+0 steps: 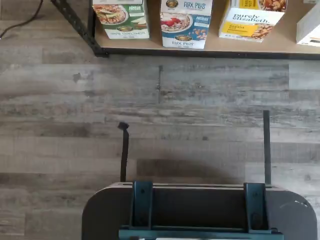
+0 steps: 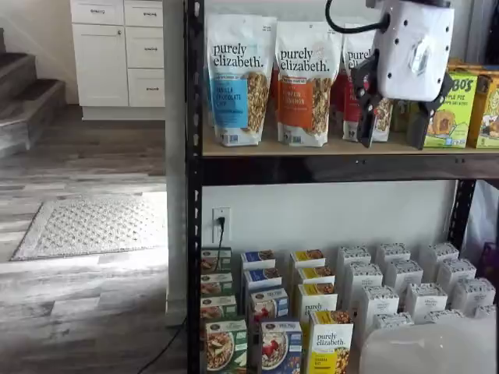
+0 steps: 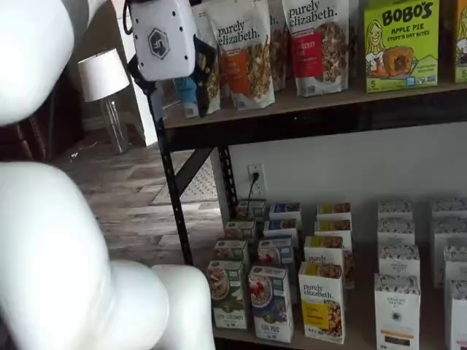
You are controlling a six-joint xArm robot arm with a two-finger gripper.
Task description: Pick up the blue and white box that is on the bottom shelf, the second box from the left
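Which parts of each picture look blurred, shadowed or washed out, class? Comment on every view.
Wrist view: the dark mount casts a soft shadow on the floor; the blue and white box is sharp. In a shelf view, a pale blurred patch hides the lower corner. In a shelf view, the white arm looms large, out of focus and overexposed; the hand is slightly soft.

**Cartons at the shelf's front edge, seen from above the floor**

The wrist view looks down on grey wood-plank flooring [image 1: 160, 100] in front of the bottom shelf [image 1: 210, 51]. Four cartons stand along the shelf's front edge: a green-trimmed carton [image 1: 122, 20] nearest the black corner post [image 1: 80, 25], the blue and white box [image 1: 185, 22] just beside it, then a yellow "purely elizabeth" carton [image 1: 252, 20] and a white one. A dark mount with teal brackets [image 1: 200, 210] fills the near side.
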